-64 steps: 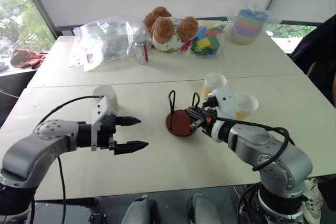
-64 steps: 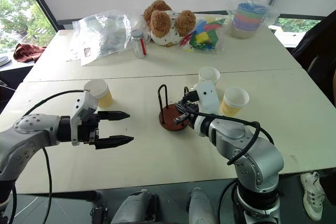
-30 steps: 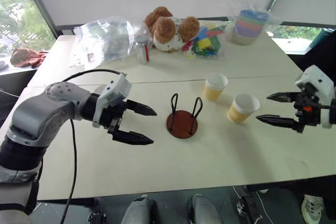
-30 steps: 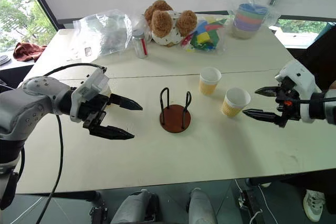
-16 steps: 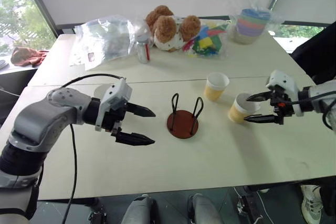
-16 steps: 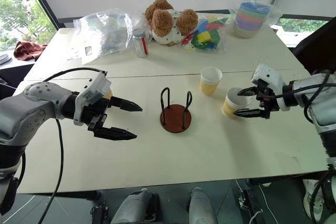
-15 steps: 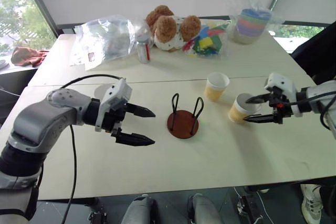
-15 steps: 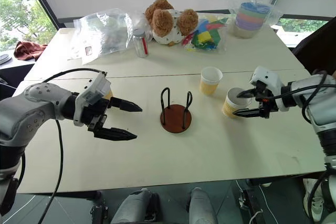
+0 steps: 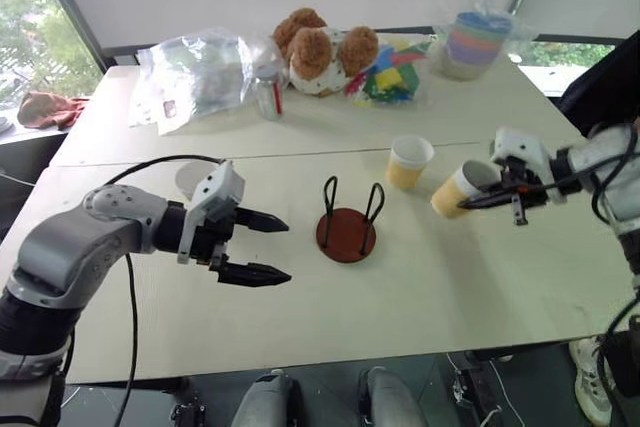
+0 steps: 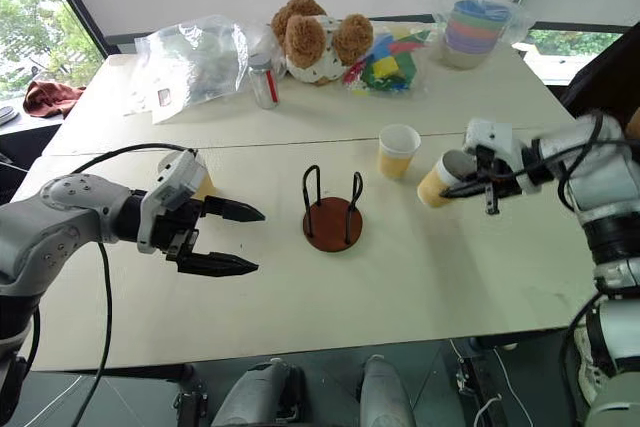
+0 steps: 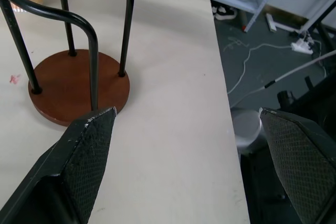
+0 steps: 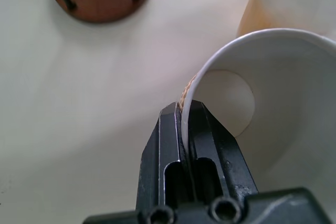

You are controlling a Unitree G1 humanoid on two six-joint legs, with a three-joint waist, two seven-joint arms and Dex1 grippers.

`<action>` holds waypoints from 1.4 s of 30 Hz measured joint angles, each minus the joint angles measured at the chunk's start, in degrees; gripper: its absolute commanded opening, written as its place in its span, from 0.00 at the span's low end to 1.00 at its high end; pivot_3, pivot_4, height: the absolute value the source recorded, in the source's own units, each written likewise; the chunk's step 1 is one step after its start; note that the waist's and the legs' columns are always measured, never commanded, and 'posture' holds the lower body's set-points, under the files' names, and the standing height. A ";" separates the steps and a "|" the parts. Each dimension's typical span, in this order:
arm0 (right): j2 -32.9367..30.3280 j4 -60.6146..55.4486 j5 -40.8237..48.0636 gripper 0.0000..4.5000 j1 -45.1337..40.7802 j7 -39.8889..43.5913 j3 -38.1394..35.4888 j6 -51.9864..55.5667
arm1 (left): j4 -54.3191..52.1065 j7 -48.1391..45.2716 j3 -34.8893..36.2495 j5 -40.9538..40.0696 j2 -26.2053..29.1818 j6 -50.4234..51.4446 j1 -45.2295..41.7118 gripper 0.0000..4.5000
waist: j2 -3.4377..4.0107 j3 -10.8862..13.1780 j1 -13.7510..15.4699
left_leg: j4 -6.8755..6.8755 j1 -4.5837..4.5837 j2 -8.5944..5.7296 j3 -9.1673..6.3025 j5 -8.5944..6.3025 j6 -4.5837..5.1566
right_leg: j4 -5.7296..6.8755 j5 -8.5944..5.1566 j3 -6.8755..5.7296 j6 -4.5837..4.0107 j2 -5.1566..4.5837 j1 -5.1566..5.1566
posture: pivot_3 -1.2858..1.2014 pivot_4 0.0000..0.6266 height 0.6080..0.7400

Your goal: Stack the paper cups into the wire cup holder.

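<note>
The wire cup holder [image 9: 346, 235], a brown disc with two black loops, stands empty mid-table. My right gripper [image 9: 470, 203] is shut on the rim of one paper cup [image 9: 452, 190], which hangs tilted just above the table, right of the holder. In the right wrist view the fingertips [image 12: 176, 116] pinch the cup wall [image 12: 273, 51] between them. A second paper cup [image 9: 409, 161] stands upright just behind and to the left of the held one. A third paper cup [image 9: 188, 177] is partly hidden behind my left gripper [image 9: 288, 249], which is open and points at the holder [image 11: 79, 85] from the left.
Along the back of the table lie a clear plastic bag [image 9: 195, 77], a small bottle [image 9: 268, 95], a teddy bear [image 9: 322, 52], a bag of coloured pieces [image 9: 395, 77] and wrapped pastel bowls [image 9: 475, 45]. A dark garment [image 9: 610, 87] is at the right edge.
My right gripper swung in from the right, shut on the nearer cup's rim and tipped it up off the table toward the holder. The left gripper stayed open and moved slightly.
</note>
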 measured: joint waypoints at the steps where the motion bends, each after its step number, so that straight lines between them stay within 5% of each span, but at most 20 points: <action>1: 0.02 -1.90 0.83 0.01 -4.90 0.95 0.91 1.75 | 0.47 -0.21 -0.05 0.35 0.37 -0.21 -0.10 1.00 | 0.09 0.05 0.01 | -0.06 0.00 0.01 0.00 0.02 -0.04 | 0.09 0.00 0.01 0.00 0.01 -0.09 | 0.52 0.24 1.00; 4: -0.21 -9.24 8.50 0.01 -15.28 2.09 4.75 6.66 | 1.12 -0.96 -0.52 1.30 0.55 -0.35 -0.17 1.00 | -0.03 0.02 0.45 | -0.17 0.00 0.19 -0.21 0.01 -0.12 | 0.12 -0.02 -0.11 -0.01 0.20 -0.11 | 0.52 0.24 1.00; 10: 1.76 -14.23 17.37 0.01 -17.65 2.56 14.68 10.40 | 1.04 -0.02 -0.59 1.51 -0.57 -0.86 0.02 1.00 | -0.22 0.04 0.62 | 0.03 -0.08 -0.04 -0.16 -0.13 -0.03 | -0.06 -0.01 -0.16 -0.01 -0.14 0.04 | 0.52 0.24 1.00; 28: 7.25 -8.57 15.09 0.01 -19.66 2.57 25.07 2.43 | -2.02 4.65 1.69 -2.65 -1.58 1.72 2.93 1.00 | -0.24 0.04 0.44 | 0.00 -0.08 -0.03 -0.11 -0.09 -0.11 | -0.05 -0.01 -0.19 -0.01 -0.10 -0.03 | 0.52 0.24 1.00; 31: 8.06 -8.43 15.03 0.20 -19.81 2.57 25.07 2.20 | -2.09 5.20 1.69 -2.66 -1.96 1.74 2.96 1.00 | -0.24 0.04 0.37 | 0.00 -0.08 -0.02 -0.11 -0.09 -0.11 | -0.04 -0.01 -0.19 -0.01 -0.10 -0.03 | 0.52 0.24 1.00; 38: 9.03 -9.21 16.31 0.99 -19.81 2.57 24.92 4.73 | -2.10 5.48 1.59 -2.61 -2.17 1.76 2.95 1.00 | -0.24 0.04 0.44 | 0.00 -0.08 -0.02 -0.11 -0.09 -0.11 | -0.03 -0.01 -0.19 -0.01 -0.10 -0.03 | 0.52 0.24 1.00; 42: 8.40 -8.55 17.21 0.99 -20.48 2.58 23.52 5.96 | -2.06 5.82 1.30 -2.61 -2.77 1.77 2.56 1.00 | -0.24 0.04 0.49 | 0.01 -0.08 -0.03 -0.11 -0.09 -0.11 | -0.03 -0.01 -0.19 -0.01 -0.11 -0.03 | 0.52 0.24 1.00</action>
